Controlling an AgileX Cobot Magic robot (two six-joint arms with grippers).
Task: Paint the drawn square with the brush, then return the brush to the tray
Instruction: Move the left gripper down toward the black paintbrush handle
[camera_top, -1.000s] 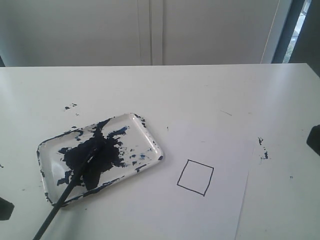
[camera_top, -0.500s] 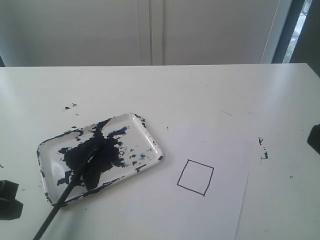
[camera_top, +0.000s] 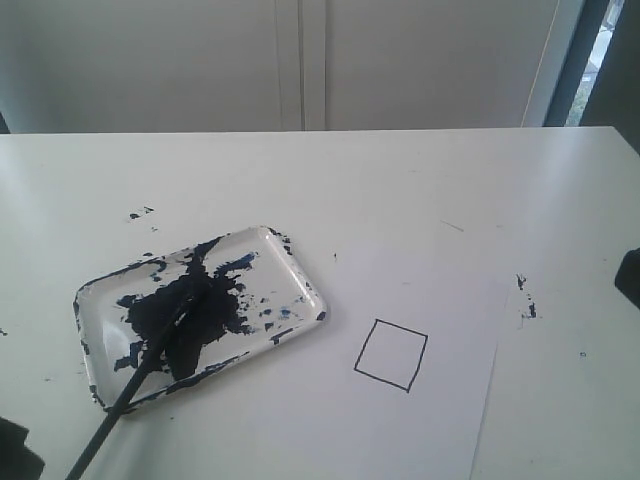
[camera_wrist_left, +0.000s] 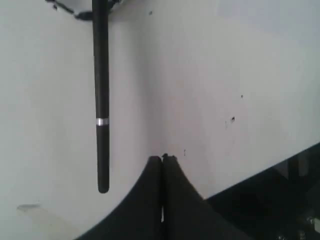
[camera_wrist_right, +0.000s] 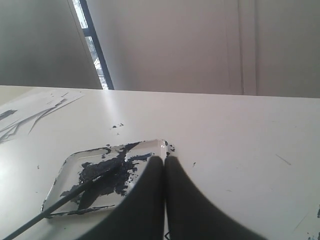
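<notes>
The white tray (camera_top: 300, 283), smeared with dark paint, lies on the left of the table. The black brush (camera_top: 140, 375) rests with its tip in the paint and its handle sticking out over the tray's near rim. The drawn square (camera_top: 391, 354) on the paper is unpainted. My left gripper (camera_wrist_left: 162, 158) is shut and empty, hovering beside the free end of the brush handle (camera_wrist_left: 101, 100) without touching it. It shows as a dark shape (camera_top: 15, 452) at the lower left corner. My right gripper (camera_wrist_right: 164, 159) is shut and empty, facing the tray (camera_wrist_right: 67, 162) and brush (camera_wrist_right: 75, 192).
The paper sheet (camera_top: 430, 420) covers the front right of the table. Dried paint specks (camera_top: 140, 213) lie behind the tray, and others (camera_top: 525, 300) sit by the paper's right edge. The table edge (camera_wrist_left: 260, 170) runs close to my left gripper.
The left arm's dark shape at the lower left rose a little into view, then dropped back toward the bottom edge. Brush, tray and right gripper have not moved.
</notes>
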